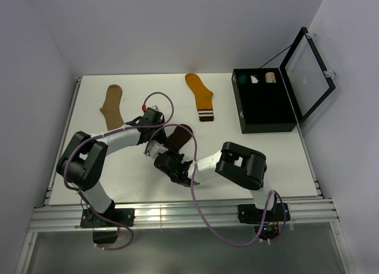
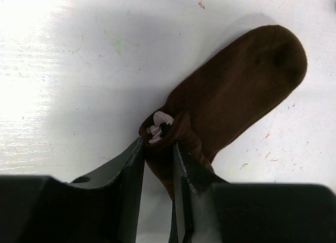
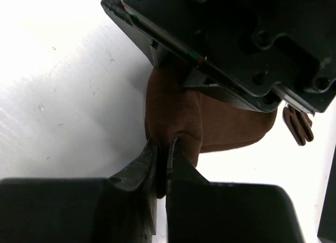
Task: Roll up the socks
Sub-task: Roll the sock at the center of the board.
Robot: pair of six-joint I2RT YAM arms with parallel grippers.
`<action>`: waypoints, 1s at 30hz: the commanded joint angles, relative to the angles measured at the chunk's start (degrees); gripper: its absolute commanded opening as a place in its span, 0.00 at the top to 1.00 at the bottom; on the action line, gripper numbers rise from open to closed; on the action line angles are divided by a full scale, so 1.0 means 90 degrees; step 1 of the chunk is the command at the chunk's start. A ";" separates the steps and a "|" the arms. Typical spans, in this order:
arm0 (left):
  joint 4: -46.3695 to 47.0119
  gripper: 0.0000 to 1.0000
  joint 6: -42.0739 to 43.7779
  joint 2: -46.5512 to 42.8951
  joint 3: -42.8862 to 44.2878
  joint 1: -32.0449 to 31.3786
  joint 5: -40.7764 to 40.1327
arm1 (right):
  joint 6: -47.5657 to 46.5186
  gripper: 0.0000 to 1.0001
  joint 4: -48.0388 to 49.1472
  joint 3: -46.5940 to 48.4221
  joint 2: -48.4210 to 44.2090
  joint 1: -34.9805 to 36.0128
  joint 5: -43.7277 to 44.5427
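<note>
The dark brown sock [image 1: 180, 137] lies mid-table between both grippers, toe pointing away. My left gripper [image 2: 158, 144] is slightly open around its rolled cuff end, where the white stripes [image 2: 157, 125] peek out of the fold; the rest of the dark brown sock [image 2: 236, 91] lies flat beyond. My right gripper [image 3: 163, 143] is shut on a pinched fold of the same sock [image 3: 173, 109], right under the left arm's black gripper body [image 3: 236, 43]. The tan sock [image 1: 112, 106] lies flat at the back left. The mustard-orange sock [image 1: 200, 95] with a striped cuff lies at the back centre.
A black box [image 1: 266, 127] with its lid [image 1: 308, 70] raised stands at the back right, holding teal [image 1: 241, 80], white [image 1: 254, 79] and cream [image 1: 270, 77] bundles. Purple cables [image 1: 163, 99] loop over both arms. The table's metal rail [image 1: 177, 215] runs along the near edge.
</note>
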 commanded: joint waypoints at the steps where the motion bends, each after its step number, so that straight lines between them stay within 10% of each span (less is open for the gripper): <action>1: -0.0370 0.68 0.0129 -0.0014 0.0063 -0.0085 0.0289 | 0.0348 1.00 -0.0626 -0.0162 -0.0011 -0.0166 -0.0668; 19: -0.0048 0.22 -0.0623 -0.1371 -0.0435 0.0354 -0.0150 | 0.1666 1.00 -0.2091 0.0003 -0.1281 -0.1494 -0.5383; 30: 0.0157 0.26 -0.0730 -0.1850 -0.1060 0.0432 -0.0180 | 0.2282 1.00 -0.3185 0.1028 -0.0697 -0.2461 -0.8267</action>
